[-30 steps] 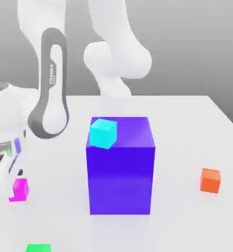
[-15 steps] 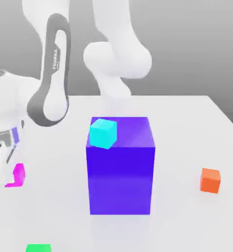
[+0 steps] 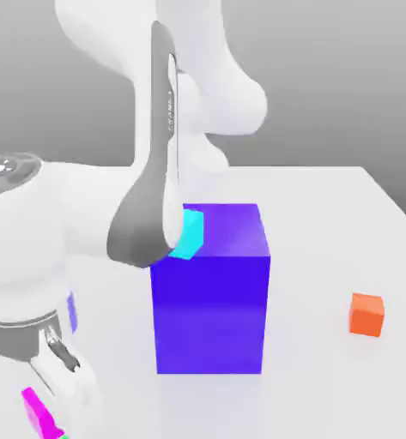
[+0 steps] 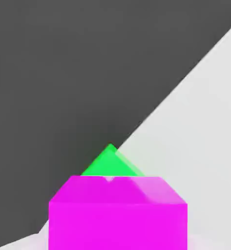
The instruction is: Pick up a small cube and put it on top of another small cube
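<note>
Exterior view, clock face laid over it: I had the gripper (image 3: 58,422) down at seven o'clock, clamped on the small magenta cube (image 3: 41,415), which hung tilted in line with the hand. The small green cube (image 4: 110,163) poked out from behind the magenta one in the hand view, with just a sliver showing right by it in the exterior view. It looked close to under my load, though the overlap hid any gap, so I couldn't call contact or clearance. From the hand, I saw the magenta cube's broad flat face and a bevel-looking second face; the green one was turned so a corner pointed away. The big blue block (image 3: 210,313) stood upright on the pale table (image 3: 326,257), around the middle of the clock and well apart from the magenta cube. The cyan cube (image 3: 190,235) sat on its top, toward nine o'clock of that surface, partly covered by my white arm (image 3: 112,210). The orange cube (image 3: 366,315) was out at four o'clock on the table, apart from everything else.
</note>
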`<state>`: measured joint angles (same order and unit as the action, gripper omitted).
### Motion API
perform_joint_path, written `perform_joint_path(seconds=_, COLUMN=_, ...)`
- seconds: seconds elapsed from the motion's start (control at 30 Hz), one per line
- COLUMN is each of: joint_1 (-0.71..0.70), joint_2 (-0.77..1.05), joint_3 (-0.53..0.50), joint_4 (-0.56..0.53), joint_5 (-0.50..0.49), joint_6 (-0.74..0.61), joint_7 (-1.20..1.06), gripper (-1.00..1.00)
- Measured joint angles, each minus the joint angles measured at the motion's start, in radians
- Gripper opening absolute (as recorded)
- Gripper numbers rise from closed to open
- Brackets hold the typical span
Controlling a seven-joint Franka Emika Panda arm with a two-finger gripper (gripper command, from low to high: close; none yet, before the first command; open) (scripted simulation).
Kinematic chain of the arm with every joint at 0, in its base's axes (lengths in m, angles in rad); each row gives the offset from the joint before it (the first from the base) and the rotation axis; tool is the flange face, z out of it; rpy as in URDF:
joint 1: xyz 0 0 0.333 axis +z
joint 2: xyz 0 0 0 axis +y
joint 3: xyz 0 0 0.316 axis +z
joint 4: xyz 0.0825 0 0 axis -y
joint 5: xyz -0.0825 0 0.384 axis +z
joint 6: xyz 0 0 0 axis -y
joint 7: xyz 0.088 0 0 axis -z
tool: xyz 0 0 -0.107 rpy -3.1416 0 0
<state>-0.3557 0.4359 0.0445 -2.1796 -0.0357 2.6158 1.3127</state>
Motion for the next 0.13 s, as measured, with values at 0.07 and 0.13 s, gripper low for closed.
perform_joint_path(seconds=0.07, joint_1=0.000, joint_2=0.000, joint_3=0.000, joint_4=0.000, joint_5=0.000, joint_6=0.000, joint_7=0.000, gripper=1.00)
perform_joint_path(seconds=0.13, joint_1=0.000, joint_2=0.000, joint_3=0.000, joint_4=0.000, joint_5=0.000, joint_6=0.000, joint_7=0.000, gripper=1.00)
